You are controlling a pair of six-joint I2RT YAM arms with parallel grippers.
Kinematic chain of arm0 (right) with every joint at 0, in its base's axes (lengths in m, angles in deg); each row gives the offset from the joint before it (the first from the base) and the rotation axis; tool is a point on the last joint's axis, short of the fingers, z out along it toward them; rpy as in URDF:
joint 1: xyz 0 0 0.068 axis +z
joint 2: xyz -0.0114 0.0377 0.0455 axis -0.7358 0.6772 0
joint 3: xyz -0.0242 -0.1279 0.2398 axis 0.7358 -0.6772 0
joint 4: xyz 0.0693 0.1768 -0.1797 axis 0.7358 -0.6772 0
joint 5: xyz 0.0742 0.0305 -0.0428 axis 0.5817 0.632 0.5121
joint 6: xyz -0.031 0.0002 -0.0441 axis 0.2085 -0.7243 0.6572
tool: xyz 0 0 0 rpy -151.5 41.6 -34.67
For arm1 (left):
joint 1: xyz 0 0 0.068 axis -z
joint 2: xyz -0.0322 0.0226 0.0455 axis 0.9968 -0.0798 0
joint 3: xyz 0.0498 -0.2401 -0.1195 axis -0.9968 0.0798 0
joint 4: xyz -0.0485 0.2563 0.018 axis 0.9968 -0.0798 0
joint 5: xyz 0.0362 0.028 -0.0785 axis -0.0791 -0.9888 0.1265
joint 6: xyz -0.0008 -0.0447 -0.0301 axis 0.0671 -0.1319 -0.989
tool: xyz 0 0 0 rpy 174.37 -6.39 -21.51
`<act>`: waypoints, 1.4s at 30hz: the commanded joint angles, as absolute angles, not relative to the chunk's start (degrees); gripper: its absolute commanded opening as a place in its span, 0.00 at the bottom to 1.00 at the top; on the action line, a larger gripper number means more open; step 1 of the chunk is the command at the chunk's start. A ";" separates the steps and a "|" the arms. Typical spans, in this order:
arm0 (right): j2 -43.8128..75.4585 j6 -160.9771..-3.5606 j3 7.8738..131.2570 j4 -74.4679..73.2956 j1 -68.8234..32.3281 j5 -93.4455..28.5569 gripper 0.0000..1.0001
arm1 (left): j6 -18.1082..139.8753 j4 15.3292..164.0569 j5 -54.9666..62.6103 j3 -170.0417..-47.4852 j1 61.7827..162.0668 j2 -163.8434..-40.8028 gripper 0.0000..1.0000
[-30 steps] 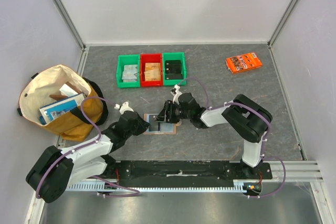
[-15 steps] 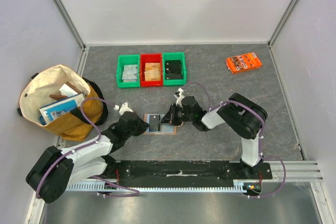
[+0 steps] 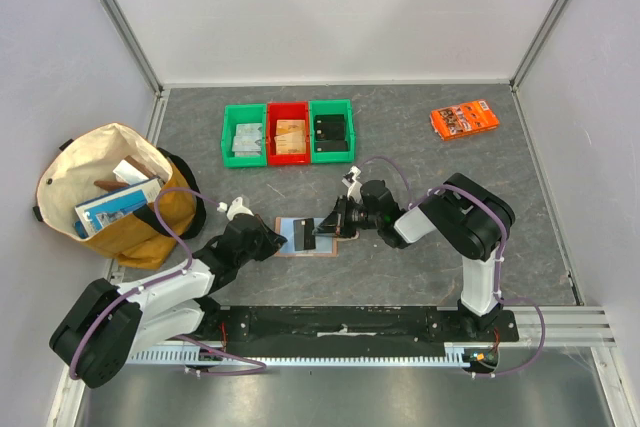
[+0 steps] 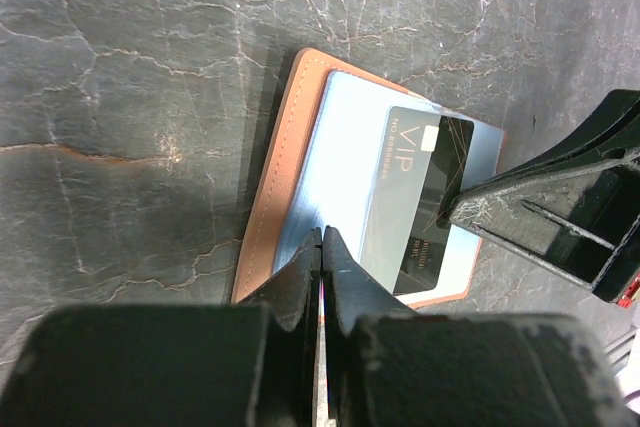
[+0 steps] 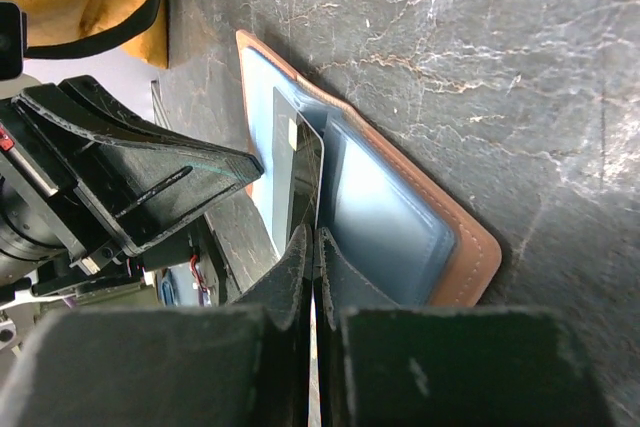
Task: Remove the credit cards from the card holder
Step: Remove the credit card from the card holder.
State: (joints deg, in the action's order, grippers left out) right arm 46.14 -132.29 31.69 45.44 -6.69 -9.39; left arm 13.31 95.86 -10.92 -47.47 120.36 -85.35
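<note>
The surface (image 3: pixel 420 257) is a dark grey, stone-patterned slab. Pale walls (image 3: pixel 330 7) enclose it on the left, far and right sides, with metal posts in the two far corners.

Items on the surface, by count:

1. One yellow and cream tote bag (image 3: pixel 110 187), against the left edge, open at the top and holding several items.
2. Two arms, based at the near edge.
3. Three bins in a row near the far edge, left of its middle: green bin (image 3: pixel 245 134), red bin (image 3: pixel 289 133), second green bin (image 3: pixel 331 130). They hold greyish, tan and black flat items respectively; the number in each cannot be told.
4. One orange packet (image 3: pixel 465 119), near the far right corner.
5. One card holder (image 4: pixel 280 177), lying open and flat toward the middle of the near edge, between the two tools.
6. One black card (image 4: pixel 420 197) marked "VIP", partly out of the holder's light blue pocket.

Left tool (image 4: pixel 322 247): fingers fully together, tips on the holder's light blue panel. Whether they pinch it cannot be told.

Right tool (image 5: pixel 312 237): fingers fully together, clamped on the edge of the black card.
</note>
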 commanded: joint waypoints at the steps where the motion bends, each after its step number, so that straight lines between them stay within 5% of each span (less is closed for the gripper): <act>1: 45.31 -128.98 31.02 44.30 -7.30 -6.51 0.00 | 11.64 93.65 -8.75 -46.35 119.97 -86.16 0.03; 3: 45.66 -129.24 31.54 44.57 -7.21 -6.07 0.00 | 11.73 93.83 -8.40 -46.44 119.97 -86.24 0.03; 5: 46.10 -129.51 32.25 44.74 -7.21 -5.81 0.20 | 11.91 93.92 -8.22 -46.44 120.05 -86.24 0.03; 8: 46.89 -130.12 33.48 45.18 -7.21 -5.37 0.36 | 12.08 93.92 -7.69 -46.35 120.05 -86.42 0.03; 16: 49.26 -131.53 35.33 46.15 -5.98 -5.98 0.42 | 11.64 94.62 -6.72 -45.65 120.05 -86.51 0.03; 19: 50.14 -131.97 35.77 46.68 -5.63 -5.98 0.33 | 11.64 94.71 -6.64 -45.56 120.05 -86.33 0.03; 23: 49.53 -131.80 35.33 46.68 -5.98 -5.63 0.01 | 11.29 94.62 -6.99 -45.21 119.97 -85.72 0.03; 33: 37.32 -119.60 30.58 31.59 -12.74 -6.42 0.00 | 14.53 92.51 -6.91 -46.96 120.05 -81.59 0.04; 42: 21.24 -98.76 37.16 4.09 -12.75 -11.95 0.00 | 30.61 87.94 -0.50 -58.90 119.97 -76.67 0.54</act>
State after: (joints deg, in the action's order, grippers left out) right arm 27.91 -111.66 32.10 19.23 -12.96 -8.10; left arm 20.10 88.50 -4.43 -51.49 120.15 -79.19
